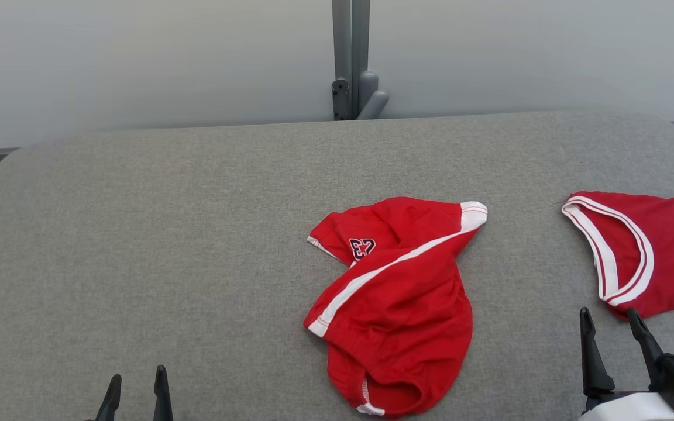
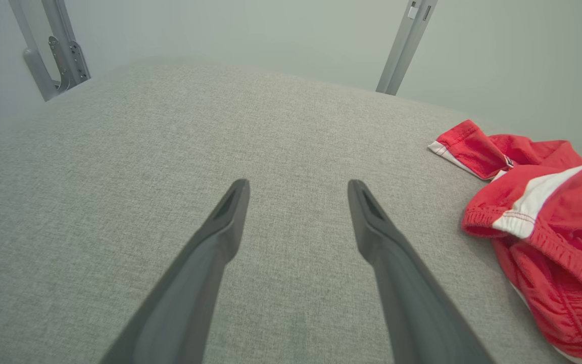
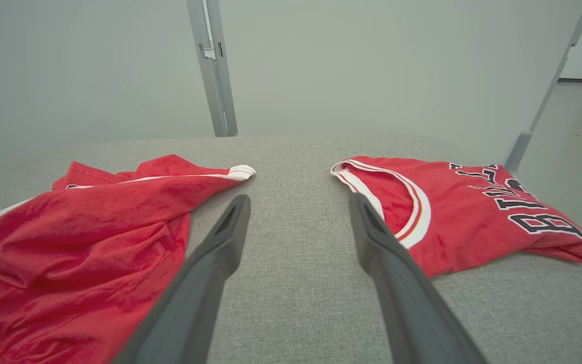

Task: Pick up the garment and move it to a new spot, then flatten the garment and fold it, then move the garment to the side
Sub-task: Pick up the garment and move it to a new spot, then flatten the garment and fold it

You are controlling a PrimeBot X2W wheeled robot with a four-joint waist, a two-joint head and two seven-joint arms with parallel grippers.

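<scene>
Lower left of the head view: left gripper [image 1: 138, 374], fingers spread wide, holding nothing, over bare grey table [image 1: 167, 245]. Lower right: right gripper [image 1: 608, 313], likewise spread and empty, close by the near edge of a red jersey [image 1: 644, 251]; touching or not, cannot tell. Centre of the frame, a little farther: red shorts [image 1: 398, 304], crumpled and twisted on themselves, white side stripe running diagonally, apart from both grippers. Upper centre, beyond the table's far edge: grey post [image 1: 350, 58]. Looks like the flattening step, not yet begun. Next, probably: reaching in with both arms, pinching two corners of the shorts, drawing them apart to spread the cloth before any fold.
</scene>
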